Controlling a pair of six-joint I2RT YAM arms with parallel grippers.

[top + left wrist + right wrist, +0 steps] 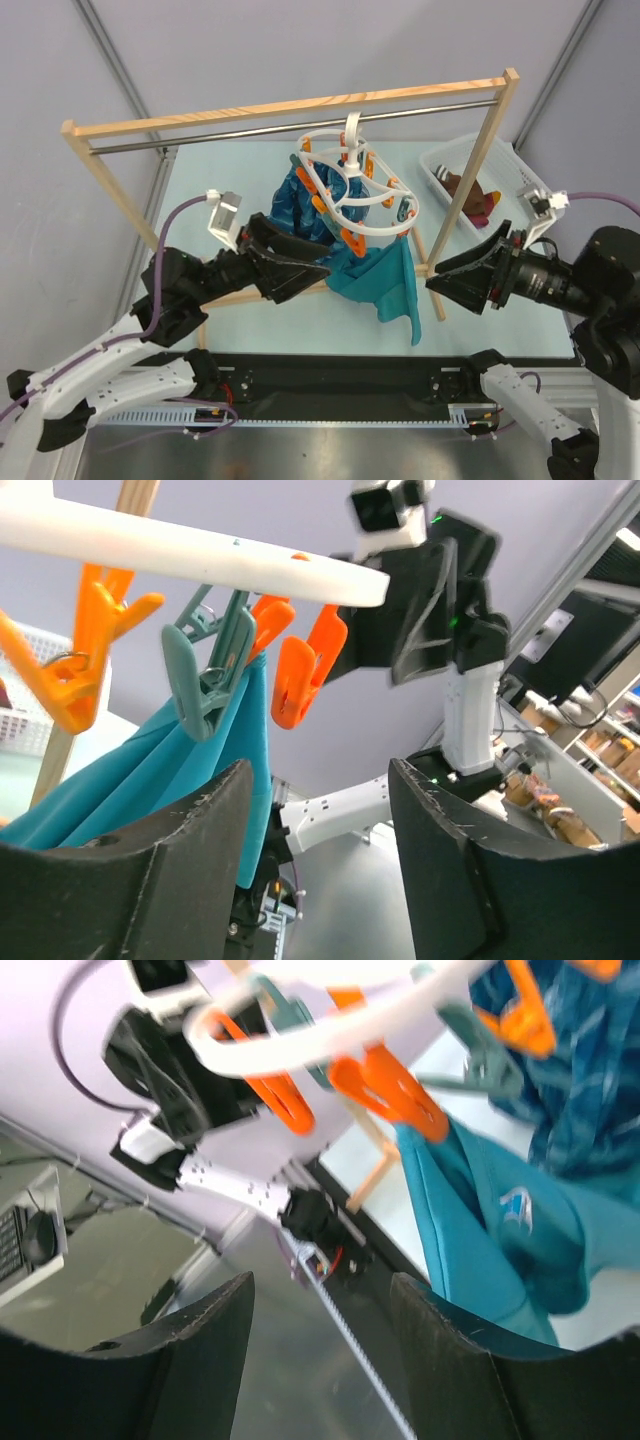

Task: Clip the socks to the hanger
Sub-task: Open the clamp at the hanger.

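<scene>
Presently one hanger (352, 180), two cloths (385, 275), left pincer (318, 272), right pincer (436, 281), both spread.

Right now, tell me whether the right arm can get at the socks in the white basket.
Probably yes. The right pincer is open and empty, and the socks lie uncovered in the basket on its side; the rack's wooden post crosses in front, though.

Hanger (350, 180) hooked on the bar (200, 141) of the rack (260, 108), mid-table. Two cloths (385, 280) clipped beneath it. Basket (431, 167) set behind the rack's right post, socks (470, 190) inside. Left gripper (322, 272) placed left of the cloths, right gripper (432, 282) right of them.
</scene>
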